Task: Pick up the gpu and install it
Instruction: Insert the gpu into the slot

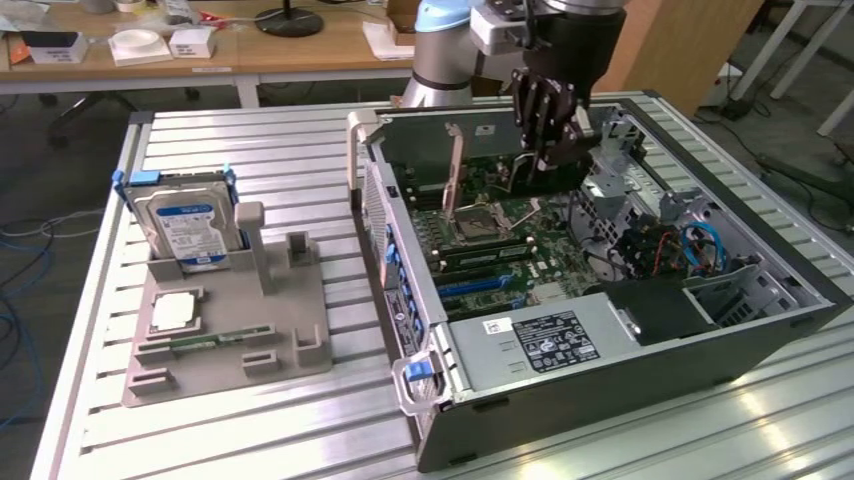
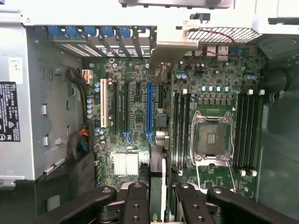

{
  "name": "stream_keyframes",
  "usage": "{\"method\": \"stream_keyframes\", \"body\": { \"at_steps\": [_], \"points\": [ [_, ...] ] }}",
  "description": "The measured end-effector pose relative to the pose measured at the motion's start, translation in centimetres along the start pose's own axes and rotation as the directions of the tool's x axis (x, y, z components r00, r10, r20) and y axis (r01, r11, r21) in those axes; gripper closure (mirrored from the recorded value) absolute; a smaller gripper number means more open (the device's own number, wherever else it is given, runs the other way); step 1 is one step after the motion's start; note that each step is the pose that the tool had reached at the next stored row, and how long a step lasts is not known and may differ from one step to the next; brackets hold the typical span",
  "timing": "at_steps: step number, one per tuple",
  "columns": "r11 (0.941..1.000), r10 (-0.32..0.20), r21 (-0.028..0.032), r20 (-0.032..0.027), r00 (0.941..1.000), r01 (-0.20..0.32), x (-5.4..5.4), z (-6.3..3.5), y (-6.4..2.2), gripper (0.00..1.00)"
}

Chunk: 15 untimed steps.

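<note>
1. Nearest us, the black jointed fingers (image 2: 135,205) of the gripper (image 2: 159,210) pinch the gpu (image 2: 156,163), a thin dark card seen edge-on.
2. It hangs over the green motherboard (image 2: 135,116), near the long blue slot (image 2: 149,109) and the square metal CPU socket (image 2: 212,137).
3. The open grey steel computer case (image 1: 667,370) surrounds them.
4. Outside it, a silver hard drive (image 1: 187,225) stands upright.

Hand (image 2: 158,198) has open room above mobo (image 2: 135,116); PSU (image 1: 547,340), drive cage (image 1: 611,160) & cables (image 1: 683,245) crowd edges.
</note>
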<state>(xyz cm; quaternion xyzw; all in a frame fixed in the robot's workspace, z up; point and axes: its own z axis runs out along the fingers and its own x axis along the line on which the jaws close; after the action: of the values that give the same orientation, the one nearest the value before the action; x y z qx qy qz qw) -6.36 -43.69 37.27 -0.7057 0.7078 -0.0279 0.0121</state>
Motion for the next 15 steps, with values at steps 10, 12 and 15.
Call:
{"method": "stream_keyframes", "body": {
  "at_steps": [10, 12, 15],
  "points": [
    [1.0, 0.0, -0.0049, -0.005, 1.0, 0.0, -0.1, 1.66, 0.92, 0.73],
    [1.0, 0.0, -0.0068, -0.0051, 1.0, 0.0, -0.1, 2.0, 1.15, 0.73],
    [0.9999, 0.0, -0.0148, -0.0051, 1.0, 0.0, 0.1, 2.38, 1.17, 0.73]
  ]
}}
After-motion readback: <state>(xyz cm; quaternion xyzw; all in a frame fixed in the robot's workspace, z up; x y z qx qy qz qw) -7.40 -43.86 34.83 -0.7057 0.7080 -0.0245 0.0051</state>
